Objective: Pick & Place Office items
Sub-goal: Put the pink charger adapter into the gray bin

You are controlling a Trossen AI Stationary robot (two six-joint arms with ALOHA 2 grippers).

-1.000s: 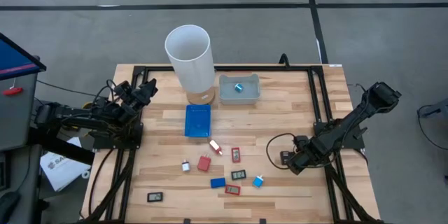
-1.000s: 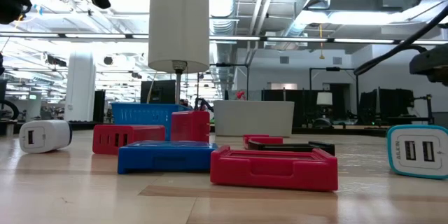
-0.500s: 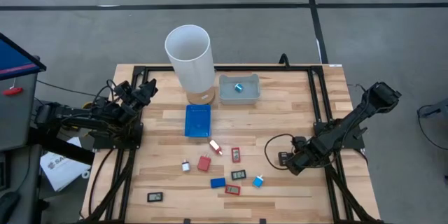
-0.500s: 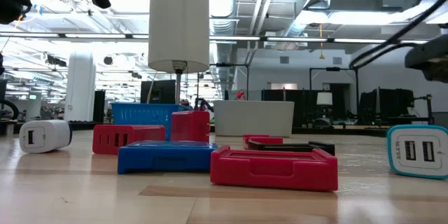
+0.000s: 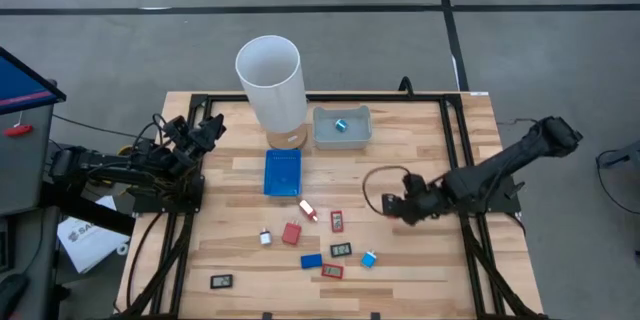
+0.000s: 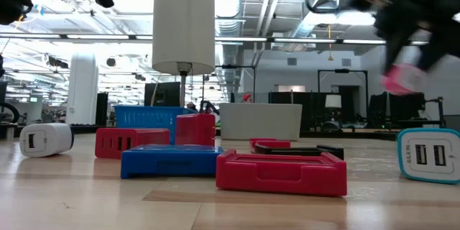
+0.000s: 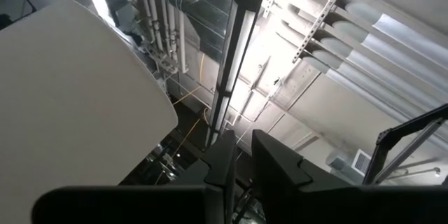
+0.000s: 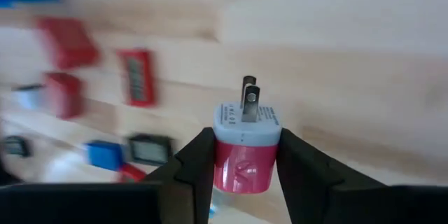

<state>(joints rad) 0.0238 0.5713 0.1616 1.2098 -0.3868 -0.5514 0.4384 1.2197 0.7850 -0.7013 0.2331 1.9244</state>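
Observation:
My right gripper (image 5: 392,205) hangs over the table right of the middle, shut on a small pink charger (image 8: 245,155) with a white face and two prongs. The same charger (image 6: 402,79) shows blurred above the tabletop in the low view. Several other office items lie on the wood near the front: a red block (image 5: 291,233), a blue block (image 5: 311,260), a blue-and-white charger (image 5: 369,258) and a black piece (image 5: 221,281). My left gripper (image 5: 205,128) waits shut at the table's left edge, pointing up. My right gripper pinches the charger's pink body (image 8: 227,168) between its two fingers, one on each opposite side. The fingers slant downward from the table's right. The white pronged face (image 8: 246,119) points away from the wrist, past the fingertips. The charger is lifted clear of the table.
A tall white cylinder (image 5: 270,80) stands at the far middle, with a grey bin (image 5: 358,140) holding a blue piece to its right. A flat blue tray (image 5: 282,172) lies in front of the cylinder. Black frame rails run along the table's edges.
My right gripper has risen and gone from near the right rail toward the table's middle and slightly toward the far edge, tipping as it went. It carries the pink charger, which now shows well above the tabletop in the low view.

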